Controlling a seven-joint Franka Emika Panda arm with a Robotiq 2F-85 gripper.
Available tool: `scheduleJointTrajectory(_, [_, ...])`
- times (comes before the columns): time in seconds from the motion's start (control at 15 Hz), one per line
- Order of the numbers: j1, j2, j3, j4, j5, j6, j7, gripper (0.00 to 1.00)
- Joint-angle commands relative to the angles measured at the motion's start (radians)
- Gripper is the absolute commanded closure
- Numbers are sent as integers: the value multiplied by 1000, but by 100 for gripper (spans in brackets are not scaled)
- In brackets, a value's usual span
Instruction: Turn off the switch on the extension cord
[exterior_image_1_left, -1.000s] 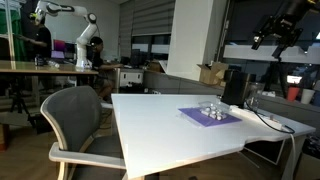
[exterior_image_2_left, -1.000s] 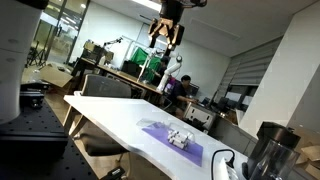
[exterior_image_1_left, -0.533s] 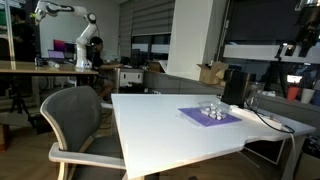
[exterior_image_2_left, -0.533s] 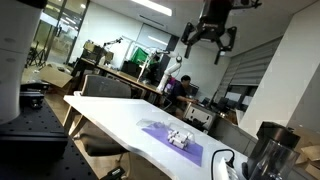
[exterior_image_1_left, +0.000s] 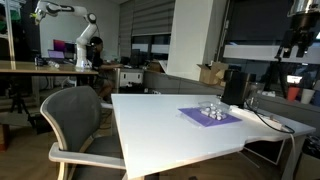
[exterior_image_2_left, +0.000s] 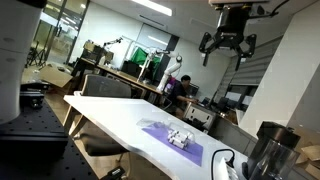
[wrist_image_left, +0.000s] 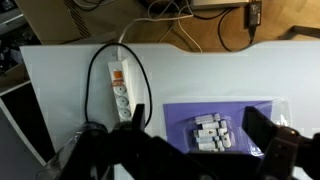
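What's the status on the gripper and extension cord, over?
Gripper open, high up. Extension cord flat beside purple mat, untouched. Black cable loops around it.

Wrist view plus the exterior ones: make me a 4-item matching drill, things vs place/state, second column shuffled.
Things:
1. extension cord
2. purple mat
3. small shiny objects
4. gripper

Place or state:
A. lying on the purple mat
B. high above the table, fingers spread apart
C. long and white, on the bare table beside the mat
D. flat on the table, carrying small items

Pairs: 1-C, 2-D, 3-A, 4-B
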Motion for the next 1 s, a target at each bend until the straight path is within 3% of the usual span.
scheduleJointTrajectory(0.0, [-20,2,19,1,7,-2,-5,0])
scheduleJointTrajectory(0.13, [-21,1,19,2,7,-3,-5,0])
scheduleJointTrajectory(0.2, [-30,19,6,7,-9,69,-14,0])
scheduleJointTrajectory(0.47, [-114,201,-41,151,-31,160,30,0])
scheduleJointTrajectory(0.67, [-153,364,-72,228,51,301,-55,2])
scheduleJointTrajectory(0.73, [-170,411,-66,246,69,350,-70,26])
scheduleJointTrajectory(0.87, [-208,508,-34,266,109,472,-104,30])
scheduleJointTrajectory(0.93, [-228,550,-6,275,134,514,-129,38])
